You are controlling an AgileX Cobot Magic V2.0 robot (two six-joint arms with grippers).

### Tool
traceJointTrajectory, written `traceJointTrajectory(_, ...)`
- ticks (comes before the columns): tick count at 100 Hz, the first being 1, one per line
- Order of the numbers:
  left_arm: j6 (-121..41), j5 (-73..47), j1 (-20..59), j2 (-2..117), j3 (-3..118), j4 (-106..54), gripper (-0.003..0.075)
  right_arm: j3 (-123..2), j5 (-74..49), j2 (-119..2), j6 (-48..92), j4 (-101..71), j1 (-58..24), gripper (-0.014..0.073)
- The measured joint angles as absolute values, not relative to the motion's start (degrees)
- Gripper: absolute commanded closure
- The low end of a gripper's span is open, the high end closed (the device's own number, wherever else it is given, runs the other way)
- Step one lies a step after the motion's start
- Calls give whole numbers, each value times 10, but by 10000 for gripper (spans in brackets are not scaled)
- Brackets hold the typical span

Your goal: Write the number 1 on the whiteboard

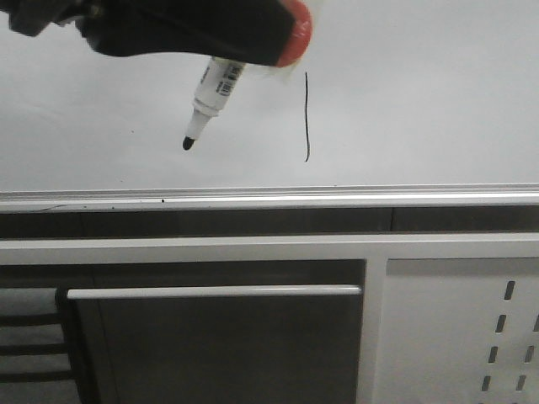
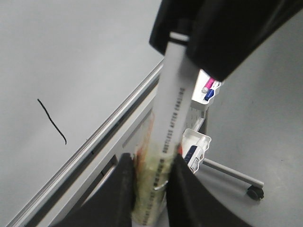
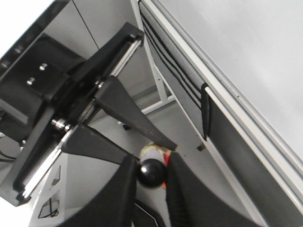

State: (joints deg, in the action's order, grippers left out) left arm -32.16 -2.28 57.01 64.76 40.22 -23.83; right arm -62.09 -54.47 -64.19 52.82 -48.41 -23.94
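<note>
The whiteboard (image 1: 421, 101) fills the upper front view. The number 1 (image 1: 306, 118) is a thin black vertical stroke on it, and it also shows in the left wrist view (image 2: 52, 120). My left gripper (image 2: 151, 184) is shut on the white marker pen (image 2: 173, 99). In the front view the marker (image 1: 215, 88) slants down-left from under a black finger with an orange-red pad (image 1: 290, 38). Its bare black tip lies left of the stroke, and I cannot tell whether it touches the board. My right gripper (image 3: 152, 172) is shut on the marker's round black rear end (image 3: 151, 173).
A silver rail (image 1: 269, 199) runs along the board's lower edge. Below it are a dark cabinet front with a long handle (image 1: 210, 291) and a grey perforated panel (image 1: 505, 337). A small white tray of pens (image 2: 208, 92) and a stand leg with a caster (image 2: 255, 191) are beside the board.
</note>
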Motion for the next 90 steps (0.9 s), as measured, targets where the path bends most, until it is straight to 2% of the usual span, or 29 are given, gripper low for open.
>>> traceJointTrajectory(6, -319, -20, 570, 648, 402, -242, 741, -621, -544, -642, 514, -472, -234, 286)
traceJointTrajectory(15, -317, -9, 569, 643, 402, -246, 741, -621, -534, -642, 498, -464, -211, 227)
traceJointTrajectory(29, -317, 58, 569, 630, 378, -289, 741, -621, -527, -629, 477, -461, -158, 229)
traceJointTrajectory(47, -317, 215, 569, 623, 326, -380, 741, -621, -531, -597, 457, -459, -109, 229)
traceJointTrajectory(67, -346, 364, 569, 623, 298, -488, 741, -621, -527, -567, 456, -459, -98, 229)
traceJointTrajectory(90, -365, 443, 569, 665, 298, -511, 741, -618, -517, -561, 456, -459, -98, 229)
